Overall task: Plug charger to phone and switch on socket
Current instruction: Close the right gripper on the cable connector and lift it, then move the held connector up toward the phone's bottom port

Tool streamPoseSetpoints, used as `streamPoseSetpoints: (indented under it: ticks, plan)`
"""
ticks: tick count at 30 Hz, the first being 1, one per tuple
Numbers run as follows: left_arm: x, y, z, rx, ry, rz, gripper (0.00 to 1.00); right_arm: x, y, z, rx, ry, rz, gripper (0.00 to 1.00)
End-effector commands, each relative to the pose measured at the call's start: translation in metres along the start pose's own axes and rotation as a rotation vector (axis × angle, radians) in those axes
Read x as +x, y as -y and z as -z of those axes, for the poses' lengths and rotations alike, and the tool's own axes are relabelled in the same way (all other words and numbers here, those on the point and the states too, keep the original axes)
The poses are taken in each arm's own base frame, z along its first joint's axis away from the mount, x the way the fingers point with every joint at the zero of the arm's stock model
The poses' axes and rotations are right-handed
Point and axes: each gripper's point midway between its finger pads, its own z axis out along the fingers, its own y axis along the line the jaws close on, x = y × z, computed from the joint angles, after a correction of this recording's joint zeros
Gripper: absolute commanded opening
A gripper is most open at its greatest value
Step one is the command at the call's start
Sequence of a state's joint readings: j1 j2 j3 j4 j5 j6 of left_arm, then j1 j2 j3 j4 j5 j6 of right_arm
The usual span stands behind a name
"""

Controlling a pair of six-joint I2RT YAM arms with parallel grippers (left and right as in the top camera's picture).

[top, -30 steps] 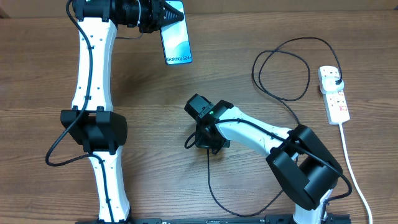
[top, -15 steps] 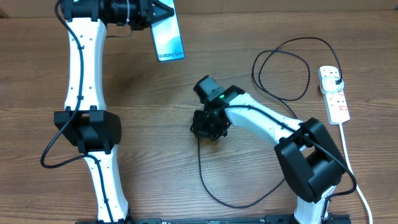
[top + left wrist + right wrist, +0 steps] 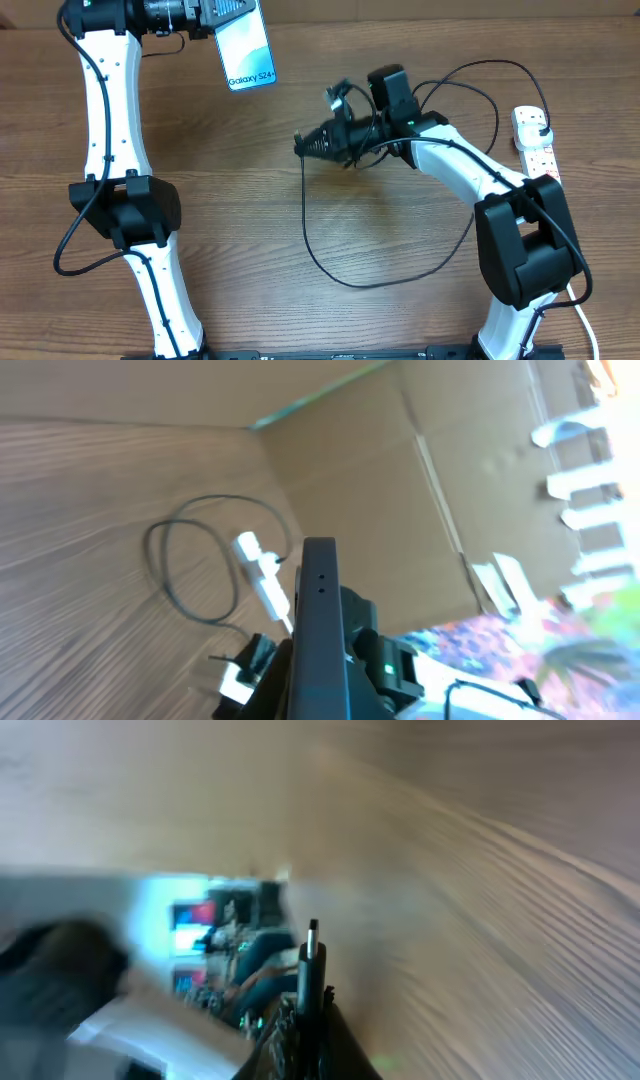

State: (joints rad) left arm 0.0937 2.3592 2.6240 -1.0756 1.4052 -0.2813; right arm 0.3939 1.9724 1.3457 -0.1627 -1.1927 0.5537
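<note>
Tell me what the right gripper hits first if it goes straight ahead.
Mostly open table, then likely the left arm's white link; the phone lies off that line. Height is unclear.

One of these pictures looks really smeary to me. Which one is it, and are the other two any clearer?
Right wrist view: almost everything is smeared, only the charger tip at centre fairly crisp. Left wrist view: the phone edge is sharp, the upper right washed out bright. Overhead view: sharp, evenly lit, the phone's lettering readable.
</note>
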Motion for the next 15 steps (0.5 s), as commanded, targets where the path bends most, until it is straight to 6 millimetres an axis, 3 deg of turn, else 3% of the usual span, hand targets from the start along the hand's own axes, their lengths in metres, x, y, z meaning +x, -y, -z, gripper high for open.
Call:
streamPoseSetpoints:
  ticks: [1, 15]
  plan:
    - [0.004, 0.022, 0.0, 0.127, -0.038, -0.004, 0.04, 0.008, -0.043, 0.004, -0.171, -0.09, 0.085, 0.04]
    - [-0.003, 0.025, -0.003, 0.127, -0.036, -0.032, 0.05, -0.027, -0.089, 0.011, -0.237, 0.031, 0.4, 0.04]
